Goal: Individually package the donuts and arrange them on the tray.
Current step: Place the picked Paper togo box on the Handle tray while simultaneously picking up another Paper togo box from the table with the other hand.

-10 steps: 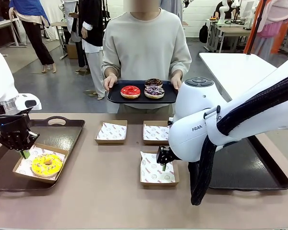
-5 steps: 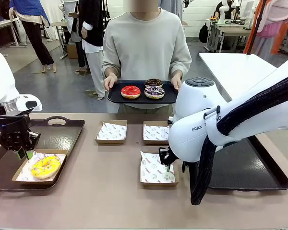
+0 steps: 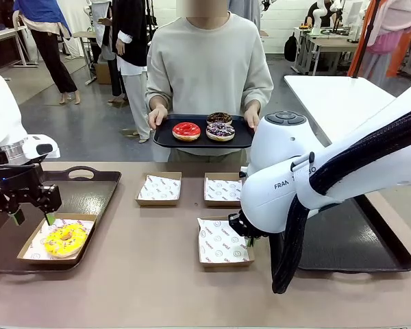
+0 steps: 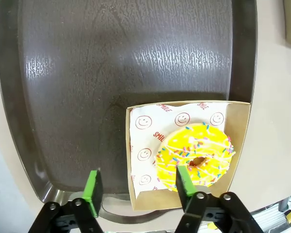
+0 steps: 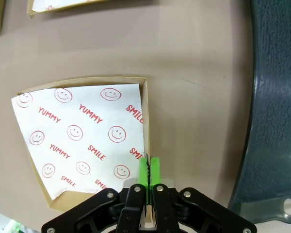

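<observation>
Donuts sit in two places: the yellow sprinkled ring donut [image 3: 66, 239] lies in a paper-lined brown cardboard box [image 3: 38, 236] at the near edge of the dark plastic tray [image 3: 89, 195] on the tabletop's left side; the left gripper [image 3: 33, 218] hangs just above it, jaws spread wide, holding nothing; the glossy red donut [image 3: 185, 130], chocolate brown donut [image 3: 219, 118] and dark purple donut [image 3: 220, 131] ride on a black tray [image 3: 166, 142] a person [image 3: 209, 62] holds beyond the far edge; near the tabletop's middle the right gripper [image 5: 149, 170] is pinched tight on the side wall of a second cardboard box [image 5: 82, 136].

Left arm [image 3: 7, 123] points its jaws down, spread apart; right arm [image 3: 281, 181] has jaws pinched together.
</observation>
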You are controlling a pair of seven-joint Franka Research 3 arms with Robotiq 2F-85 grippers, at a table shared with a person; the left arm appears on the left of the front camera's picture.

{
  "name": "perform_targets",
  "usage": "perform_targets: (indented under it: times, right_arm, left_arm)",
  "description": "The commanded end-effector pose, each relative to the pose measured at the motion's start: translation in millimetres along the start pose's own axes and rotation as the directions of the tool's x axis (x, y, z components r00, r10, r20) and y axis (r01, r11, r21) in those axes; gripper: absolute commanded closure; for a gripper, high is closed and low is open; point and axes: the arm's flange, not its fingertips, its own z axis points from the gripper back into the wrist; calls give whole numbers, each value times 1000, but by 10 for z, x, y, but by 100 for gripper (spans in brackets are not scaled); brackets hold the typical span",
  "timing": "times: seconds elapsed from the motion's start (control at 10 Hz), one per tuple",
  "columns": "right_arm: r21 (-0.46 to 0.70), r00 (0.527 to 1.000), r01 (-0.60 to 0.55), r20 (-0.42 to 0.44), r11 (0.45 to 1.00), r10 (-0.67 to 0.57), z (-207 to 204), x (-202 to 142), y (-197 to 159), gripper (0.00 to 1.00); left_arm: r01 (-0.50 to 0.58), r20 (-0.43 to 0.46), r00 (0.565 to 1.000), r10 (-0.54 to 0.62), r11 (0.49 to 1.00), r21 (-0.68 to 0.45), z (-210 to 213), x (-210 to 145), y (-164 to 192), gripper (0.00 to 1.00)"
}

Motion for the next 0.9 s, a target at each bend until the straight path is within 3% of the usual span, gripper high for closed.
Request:
perform_targets:
  times: [0.0,0.3,0.4,0.6,0.8]
  right_arm:
    - [14,1000,19,18,1000,-20,-57,-42,5,100]
    - [-8,1000,-8,17,1000,8,-35,-56,39,100]
    - [-32,1000,-14,8,999,14,74,-80,83,100]
    - [-12,999,-28,34,1000,28,476,-97,143,100]
    - [3,997,-29,73,1000,28,879,-7,206,100]
  left_arm:
    - [-12,14,1000,12,1000,-2,22,-15,17,0]
    - [-9,7,1000,10,999,-42,54,-14,36,0]
    - [51,27,999,-47,977,-205,140,-24,71,2]
    - [103,96,994,-61,841,-531,562,-163,362,2]
    - [138,179,984,-15,703,-698,906,-363,760,2]
